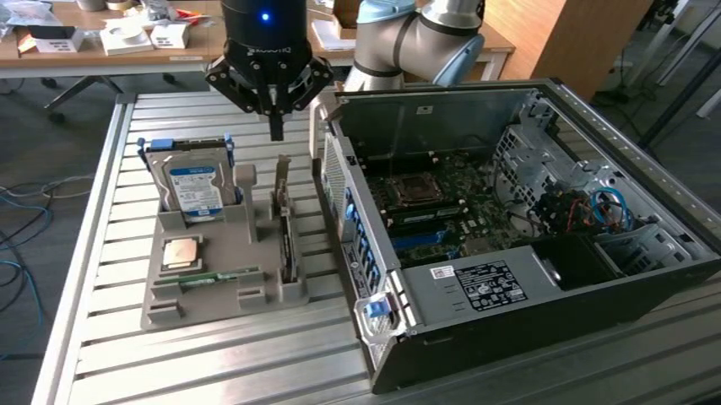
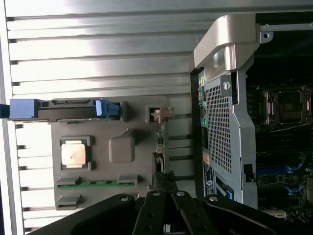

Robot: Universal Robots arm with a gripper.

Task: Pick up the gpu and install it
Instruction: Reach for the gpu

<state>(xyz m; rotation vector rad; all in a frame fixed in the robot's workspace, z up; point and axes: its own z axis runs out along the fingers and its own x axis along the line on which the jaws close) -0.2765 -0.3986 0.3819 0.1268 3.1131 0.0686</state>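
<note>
Two printed labels stand out in the exterior view. One is a white and blue sticker on the face of the hard drive [image 1: 194, 187]. The other is a white sticker with black print on the cover inside the computer case [image 1: 512, 211]. The print on both is too small to read. White lettering runs upside down on the body of the gripper [image 1: 276, 132] and seems to read ROBOTIQ, under a blue light.

Everything sits on a table [image 1: 113, 337] of pale metal slats with a raised rail along its edge. On the floor to the exterior view's left lie loose cables [image 1: 20, 211]. Behind stands a wooden desk [image 1: 67, 55] carrying small white boxes.

The gpu [image 1: 287, 240] stands on edge in a slot of the grey tray [image 1: 231, 308], on the tray's side nearest the case. Its pale bracket end points away from the camera. The tray also holds a square processor [image 1: 182, 253] and a thin green memory stick [image 1: 208, 278].

The jaws are pressed together with nothing between them. They hang above the far end of the tray, close over the card's bracket end and apart from it.

Only a narrow strip of slats separates the tray from the case wall. Bare slats lie open in front of the tray and to the exterior view's left of it.
</note>
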